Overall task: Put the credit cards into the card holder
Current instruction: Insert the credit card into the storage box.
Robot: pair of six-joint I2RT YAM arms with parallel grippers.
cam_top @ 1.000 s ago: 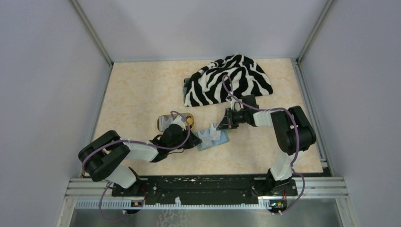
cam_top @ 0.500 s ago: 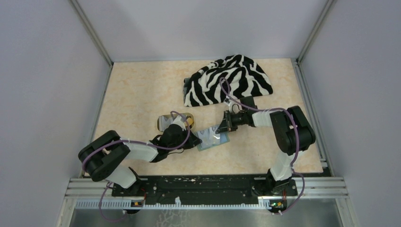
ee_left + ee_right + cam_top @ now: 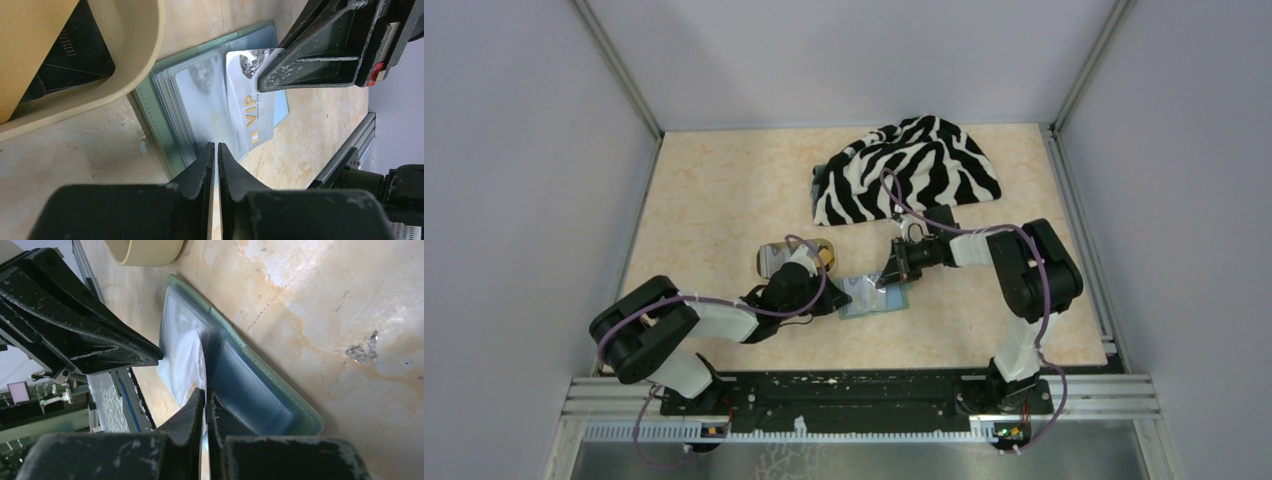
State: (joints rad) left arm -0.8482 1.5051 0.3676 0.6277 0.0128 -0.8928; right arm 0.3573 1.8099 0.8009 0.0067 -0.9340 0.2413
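Observation:
The card holder [image 3: 872, 305] [image 3: 151, 116] [image 3: 250, 385] lies open on the table, sage-green outside, blue-grey inside, with clear sleeves. My right gripper [image 3: 890, 275] [image 3: 261, 83] [image 3: 206, 392] is shut on a silvery credit card [image 3: 248, 107] [image 3: 201, 352] marked VIP. It holds the card tilted, far end down against the top sleeve. My left gripper [image 3: 837, 301] [image 3: 216, 148] is closed to a slit on the near edge of the holder's clear sleeves. Two more credit cards, one dark [image 3: 75, 50] and one yellow-orange [image 3: 30, 45], lie in the tan tray.
The tan oval tray [image 3: 794, 255] [image 3: 135, 75] [image 3: 147, 252] sits just left of the holder, not quite touching its corner. A zebra-striped cloth [image 3: 904, 170] lies bunched at the back. Metal rails run along the table's near and right edges.
My right gripper has moved left and down with the card, bringing it onto the open holder. The left arm has stayed in place.

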